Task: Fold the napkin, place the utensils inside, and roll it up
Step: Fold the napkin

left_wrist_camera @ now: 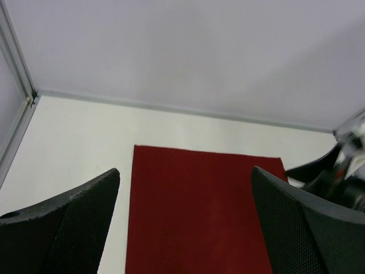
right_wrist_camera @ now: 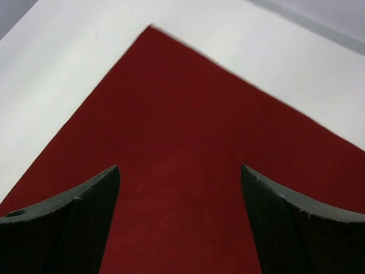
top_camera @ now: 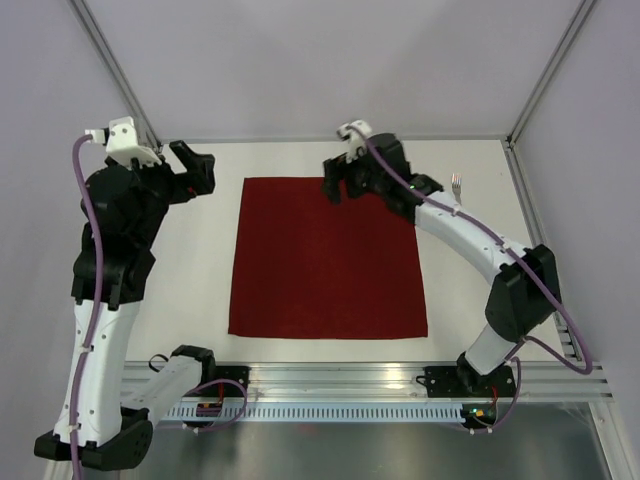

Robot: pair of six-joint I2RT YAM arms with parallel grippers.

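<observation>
Napkin (top_camera: 328,258) lies flat mid table (top_camera: 200,270); thin, limp, light, so probably best pinched at a far corner. Left gripper (top_camera: 198,168) and right gripper (top_camera: 335,184) both open, empty, the right one over the far edge.

Colour key to the workspace as I see it through my three cameras.

I read the napkin (top_camera: 328,258) as one plain dark red, unpatterned in every view, lying on a white table (top_camera: 200,290). The left gripper (top_camera: 205,170) and right gripper (top_camera: 338,183) are matt black, and their pads (right_wrist_camera: 80,228) show a fine dotted grain. My arms (top_camera: 462,228) alternate white and black segments, with purple cables (top_camera: 76,165). The fork (top_camera: 456,184) is silver, the rail (top_camera: 350,385) bare grey metal, and the walls (top_camera: 330,60) pale lilac-grey.
</observation>
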